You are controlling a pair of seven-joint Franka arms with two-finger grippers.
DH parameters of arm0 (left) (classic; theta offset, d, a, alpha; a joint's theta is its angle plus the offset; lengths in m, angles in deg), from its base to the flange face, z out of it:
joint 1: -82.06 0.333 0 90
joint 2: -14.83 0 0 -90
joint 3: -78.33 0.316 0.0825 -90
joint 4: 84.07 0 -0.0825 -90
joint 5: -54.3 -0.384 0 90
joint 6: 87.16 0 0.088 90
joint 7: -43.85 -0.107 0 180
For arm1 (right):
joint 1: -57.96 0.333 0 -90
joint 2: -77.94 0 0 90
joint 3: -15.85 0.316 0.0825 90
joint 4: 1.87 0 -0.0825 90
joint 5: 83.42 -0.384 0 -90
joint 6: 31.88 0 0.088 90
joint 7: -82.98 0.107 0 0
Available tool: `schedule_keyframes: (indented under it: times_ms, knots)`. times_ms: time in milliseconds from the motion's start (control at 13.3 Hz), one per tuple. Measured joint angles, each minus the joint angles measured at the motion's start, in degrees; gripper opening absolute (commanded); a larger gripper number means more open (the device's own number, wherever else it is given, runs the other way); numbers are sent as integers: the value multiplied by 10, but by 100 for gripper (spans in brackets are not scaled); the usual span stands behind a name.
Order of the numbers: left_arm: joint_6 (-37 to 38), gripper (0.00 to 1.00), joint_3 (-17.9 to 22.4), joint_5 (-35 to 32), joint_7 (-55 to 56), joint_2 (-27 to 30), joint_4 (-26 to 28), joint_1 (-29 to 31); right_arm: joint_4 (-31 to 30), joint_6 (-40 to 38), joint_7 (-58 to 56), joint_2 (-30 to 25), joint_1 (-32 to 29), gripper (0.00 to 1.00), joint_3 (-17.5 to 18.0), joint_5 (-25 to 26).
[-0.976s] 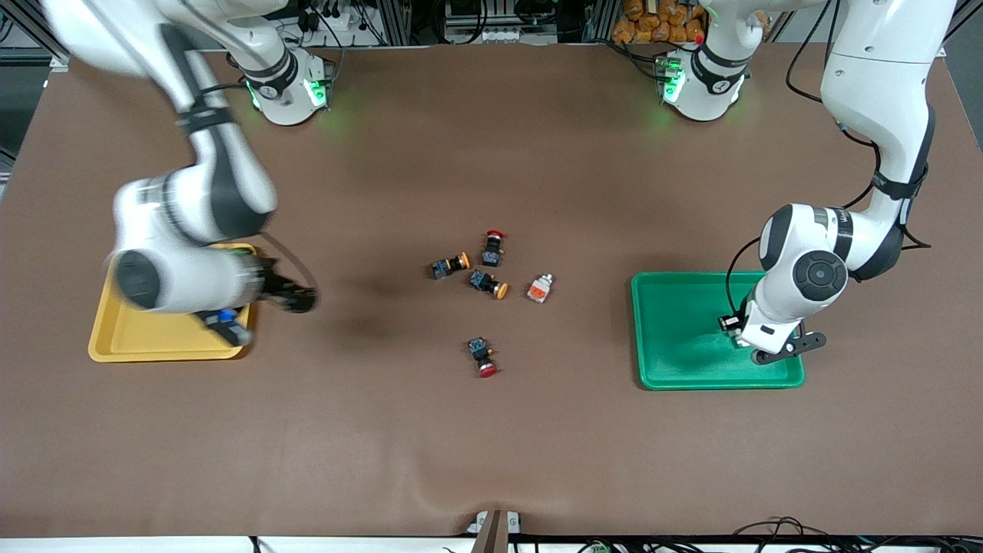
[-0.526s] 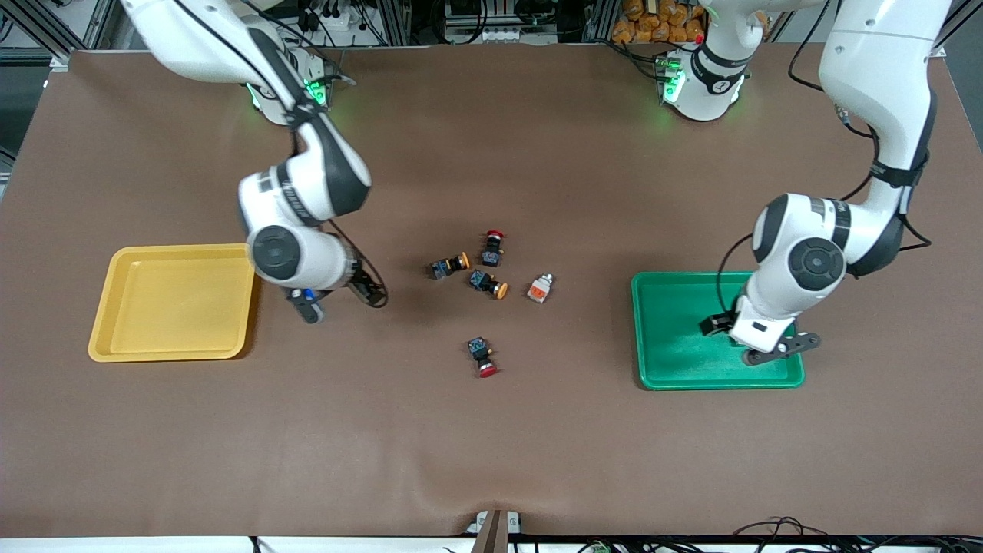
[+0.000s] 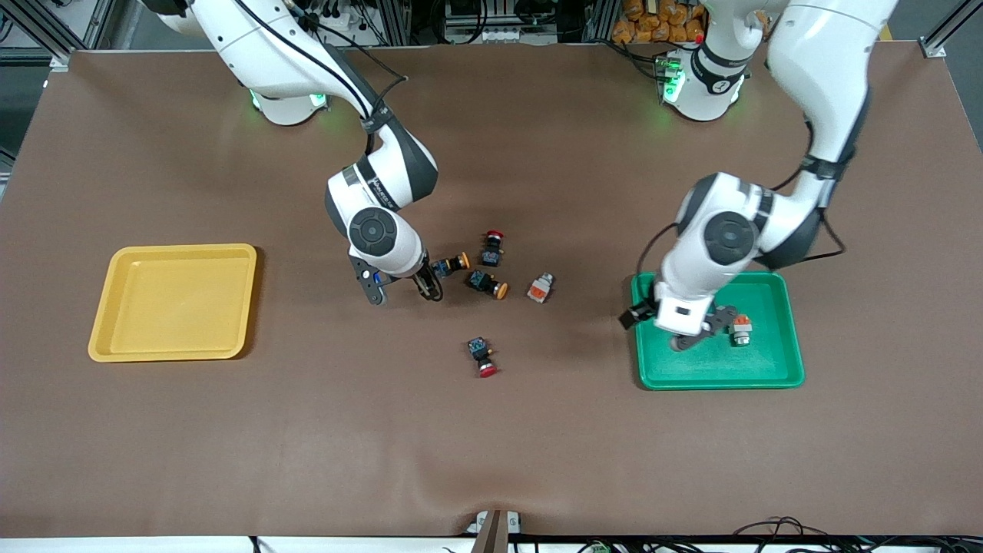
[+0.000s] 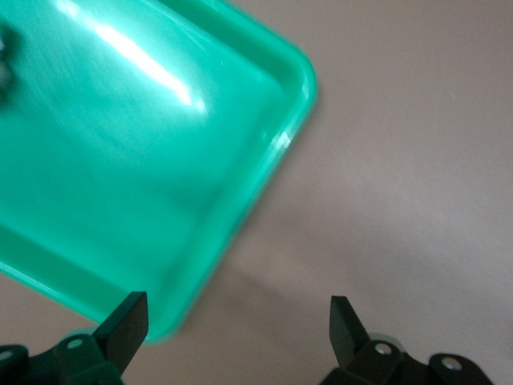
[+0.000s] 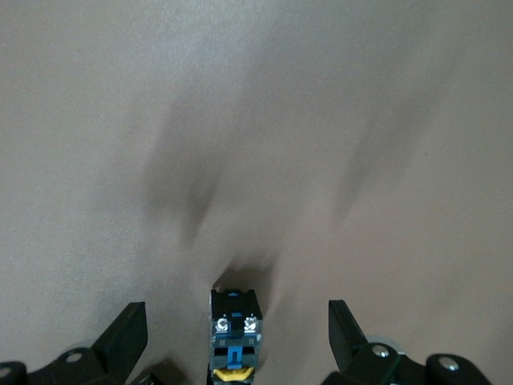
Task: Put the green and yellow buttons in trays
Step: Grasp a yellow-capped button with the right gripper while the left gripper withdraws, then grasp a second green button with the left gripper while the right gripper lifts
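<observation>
Two black-bodied switches with yellow-orange caps (image 3: 450, 266) (image 3: 488, 283) and a white-silver switch with an orange block (image 3: 541, 288) lie mid-table. A second white-silver switch (image 3: 741, 329) lies in the green tray (image 3: 776, 376). The yellow tray (image 3: 173, 349) holds nothing. My right gripper (image 3: 403, 292) is open over the table beside the first yellow-capped switch, which shows between its fingers in the right wrist view (image 5: 235, 337). My left gripper (image 3: 686, 338) is open and empty over the green tray's corner (image 4: 288, 120) toward the table's middle.
Two black-bodied switches with red caps lie among the others, one (image 3: 493, 247) farther from the front camera and one (image 3: 483, 358) nearer. Both arm bases stand along the table's edge farthest from the front camera.
My right arm swung from the yellow tray to the cluster of switches. My left gripper let go of a white-silver switch in the green tray and moved toward the table's middle.
</observation>
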Motion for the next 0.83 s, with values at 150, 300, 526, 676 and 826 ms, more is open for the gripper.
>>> schedule_keyframes:
  times_ms: [150, 300, 526, 676, 826]
  knots:
    - [0, 100, -1, 0, 101, -24, -18, -46, 0, 24, 22, 10, 12, 81, 0, 0]
    - [0, 100, -1, 0, 204, -56, -49, -93, 0, 42, 36, 24, 33, 56, 0, 0]
    - [-15, 100, -1, 0, 320, -104, -91, -138, 0, 51, 40, 37, 45, 17, 0, 0]
    - [-33, 100, -1, 0, 350, -122, -94, -143, 0, 52, 39, 38, 45, 0, -2, 0]
    - [-35, 100, -1, 0, 364, -133, -94, -148, 1, 45, 21, 38, 44, 0, -4, 0]
